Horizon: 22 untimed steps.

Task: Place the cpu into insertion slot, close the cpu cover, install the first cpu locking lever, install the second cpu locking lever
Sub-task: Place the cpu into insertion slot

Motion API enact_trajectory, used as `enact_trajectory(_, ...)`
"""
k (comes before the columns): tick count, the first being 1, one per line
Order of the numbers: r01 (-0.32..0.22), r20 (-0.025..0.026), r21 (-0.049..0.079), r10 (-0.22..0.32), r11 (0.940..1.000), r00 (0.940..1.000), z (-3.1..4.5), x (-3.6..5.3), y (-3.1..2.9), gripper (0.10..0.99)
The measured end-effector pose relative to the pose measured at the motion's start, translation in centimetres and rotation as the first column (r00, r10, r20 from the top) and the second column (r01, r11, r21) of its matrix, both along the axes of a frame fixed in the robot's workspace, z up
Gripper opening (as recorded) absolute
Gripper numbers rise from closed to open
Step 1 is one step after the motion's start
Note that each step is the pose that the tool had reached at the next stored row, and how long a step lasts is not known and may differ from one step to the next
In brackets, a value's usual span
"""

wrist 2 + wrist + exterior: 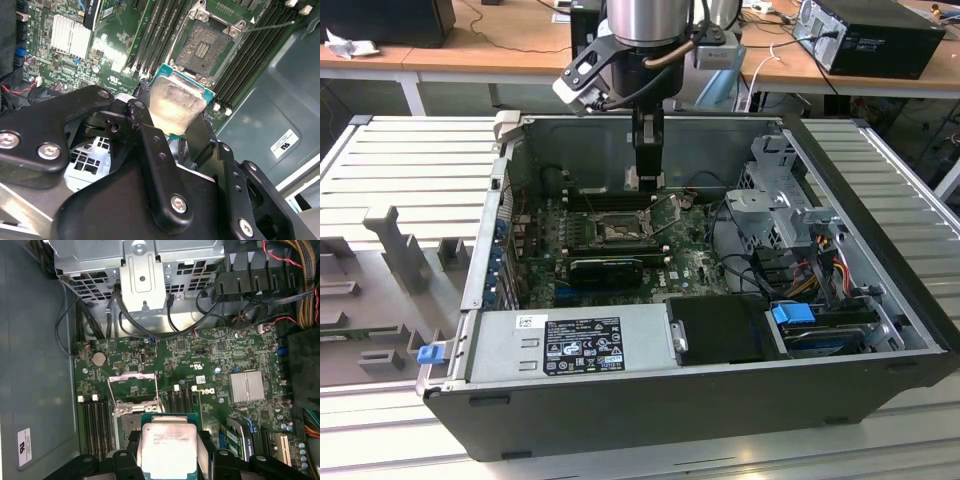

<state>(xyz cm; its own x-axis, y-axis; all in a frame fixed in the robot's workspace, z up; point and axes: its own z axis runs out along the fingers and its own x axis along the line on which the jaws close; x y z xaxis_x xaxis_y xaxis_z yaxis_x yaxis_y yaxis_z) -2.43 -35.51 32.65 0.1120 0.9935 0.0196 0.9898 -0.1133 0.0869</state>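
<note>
In the exterior view, the black two-finger gripper hangs at upper centre of the frame inside the open dark-grey computer case, just above the square black insertion slot. A black printed label sits on the silver power supply.

In the second wrist view, the gripper is clamped on the flat square silver-faced cpu, near the uncovered insertion slot.

In the first wrist view, the thin silvery cpu cover is tilted open. The cpu's face carries faint print, too small to read.
</note>
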Motion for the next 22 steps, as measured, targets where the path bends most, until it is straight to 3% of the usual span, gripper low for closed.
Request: enact_trajectory(22,0.0,-0.0001,0.0,0.0,1.0,1.0,-1.17,0.0,0.0,0.529)
